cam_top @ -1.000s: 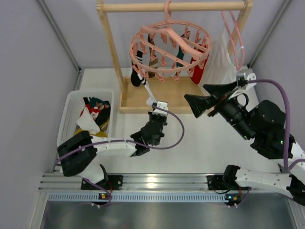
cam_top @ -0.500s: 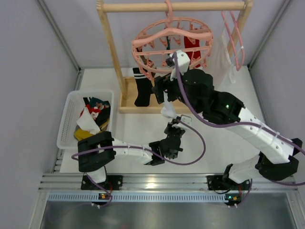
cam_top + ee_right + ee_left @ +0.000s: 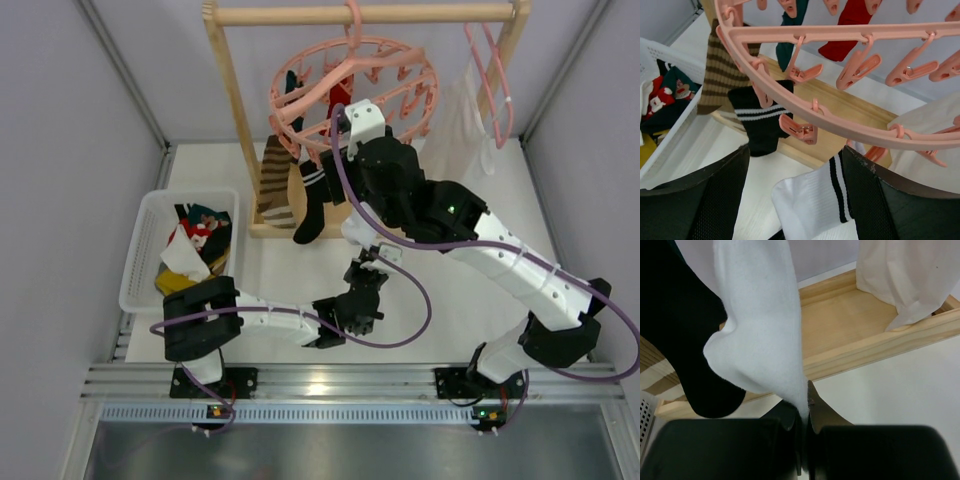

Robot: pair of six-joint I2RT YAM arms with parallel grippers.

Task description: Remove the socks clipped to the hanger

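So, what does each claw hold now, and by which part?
The left claw pinches the white sock by its lower tip. The right claw is open near the hanger and holds nothing.

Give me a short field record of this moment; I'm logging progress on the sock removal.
left gripper: shut on white sock
right gripper: open, just under the hanger
hanging from hanger: black striped sock, teal sock, red sock, brown striped sock
white sock's top end: out of view, cannot tell if it is clipped
basket: holds several socks
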